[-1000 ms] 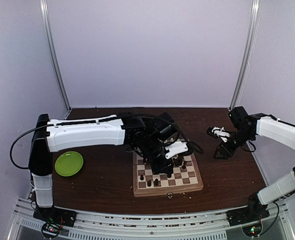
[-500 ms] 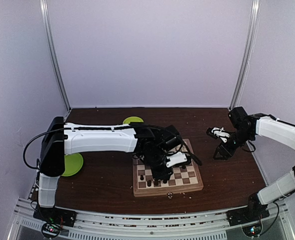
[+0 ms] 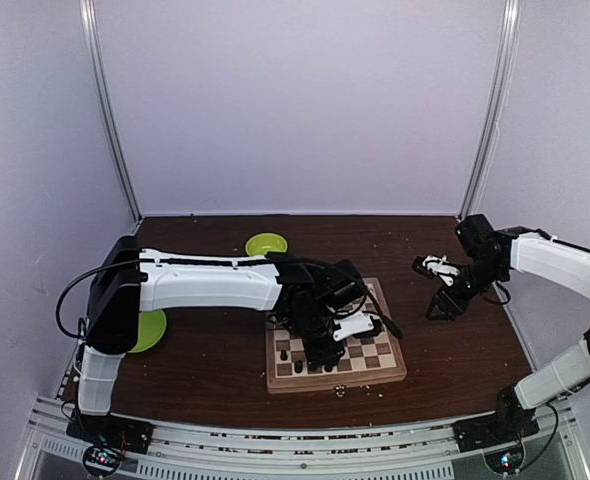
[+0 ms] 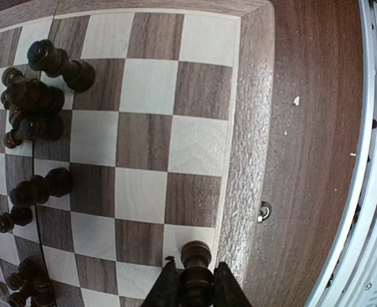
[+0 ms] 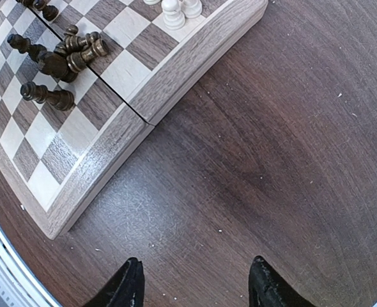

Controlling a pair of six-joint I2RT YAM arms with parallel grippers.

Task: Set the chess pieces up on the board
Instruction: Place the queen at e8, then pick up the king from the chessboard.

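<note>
1. Dark piece (image 4: pixel 196 254) stands upright on a light square of the board (image 4: pixel 249 128), in the row right along the pale rim. It is dark brown and turned, with a ringed stem and a flat top.
2. Left jaws straddle it, with a finger (image 4: pixel 167 288) low by each side. They are opening around the piece as far as the wrist view shows.
3. Other dark pieces (image 4: pixel 38 96) are bunched on squares well apart from this one. Upright or toppled is hard to tell.
4. A few white pieces (image 5: pixel 174 9) sit near the board's edge.
5. The board has light and dark brown checks and a seam across the middle, and lies flat on the brown bench (image 5: pixel 284 147).
6. Right jaws are released and spread wide with nothing between them, over the bench beside the board.
7. Green plate (image 3: pixel 147 330) is by the left arm, and green bowl (image 3: pixel 266 243) is behind the board.
</note>
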